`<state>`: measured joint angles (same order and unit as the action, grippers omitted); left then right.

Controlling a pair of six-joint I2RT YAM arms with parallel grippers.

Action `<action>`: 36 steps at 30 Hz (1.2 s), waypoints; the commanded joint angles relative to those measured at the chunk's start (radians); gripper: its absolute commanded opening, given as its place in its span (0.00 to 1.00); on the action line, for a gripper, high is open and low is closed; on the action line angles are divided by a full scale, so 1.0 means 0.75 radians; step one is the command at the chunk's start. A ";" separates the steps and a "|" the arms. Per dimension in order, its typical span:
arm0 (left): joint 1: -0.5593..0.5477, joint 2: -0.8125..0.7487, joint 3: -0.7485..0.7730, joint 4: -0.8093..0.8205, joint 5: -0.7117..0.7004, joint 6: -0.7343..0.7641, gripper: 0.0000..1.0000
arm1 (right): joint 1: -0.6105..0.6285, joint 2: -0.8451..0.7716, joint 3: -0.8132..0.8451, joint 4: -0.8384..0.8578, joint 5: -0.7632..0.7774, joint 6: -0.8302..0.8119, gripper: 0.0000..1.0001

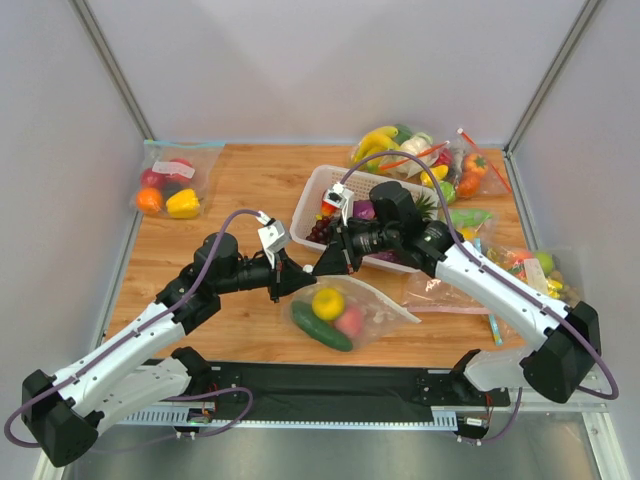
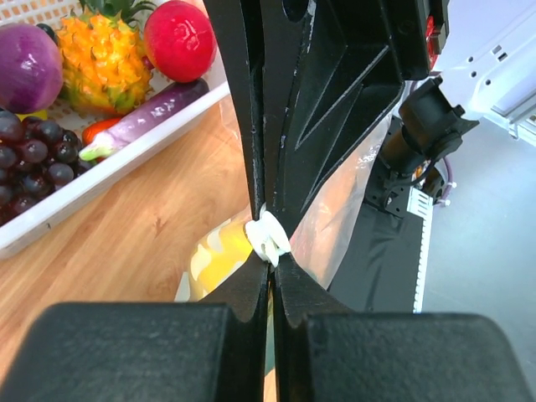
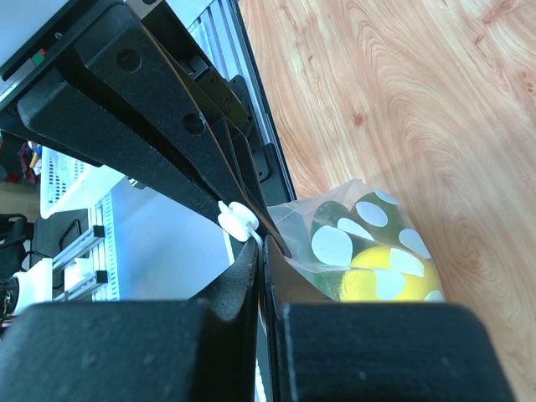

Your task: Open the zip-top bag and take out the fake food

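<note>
The zip-top bag [image 1: 388, 300] lies by the middle of the desk's [image 1: 250, 190] near edge. The fake food [image 1: 328, 303] is all inside: cucumber [image 1: 320, 326], yellow fruit and peach [image 1: 350, 321]. At its far-left corner the left end effector [image 1: 296, 284] and right end effector [image 1: 316, 269] meet, each pinched closed on the plastic beside a small white tab [image 2: 266, 237]. Opening looks barely begun, and all three pieces are yet to come out.

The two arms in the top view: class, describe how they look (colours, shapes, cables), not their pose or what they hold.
The left arm and right arm match: white shells on the long links, chunky black joints and bases. A lilac cable loops along each arm to a small white camera housing at the wrist. The fingers are flat, black and tapered.
</note>
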<state>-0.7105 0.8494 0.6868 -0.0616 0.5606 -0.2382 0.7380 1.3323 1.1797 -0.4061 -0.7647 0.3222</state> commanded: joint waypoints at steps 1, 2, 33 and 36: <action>-0.006 0.009 -0.006 0.074 0.054 0.011 0.00 | 0.000 -0.046 0.002 0.104 -0.028 0.037 0.03; -0.004 0.009 -0.006 0.074 0.066 0.009 0.00 | -0.002 -0.050 0.002 0.104 -0.030 0.035 0.08; -0.006 0.042 0.037 0.041 0.202 0.044 0.00 | -0.021 0.001 0.037 0.153 -0.277 -0.108 0.42; -0.006 0.042 0.037 0.039 0.206 0.044 0.00 | -0.023 0.007 0.033 0.149 -0.249 -0.123 0.43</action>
<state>-0.7128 0.8829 0.6872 -0.0555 0.6762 -0.2298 0.7250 1.3231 1.1870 -0.3214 -0.9649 0.2634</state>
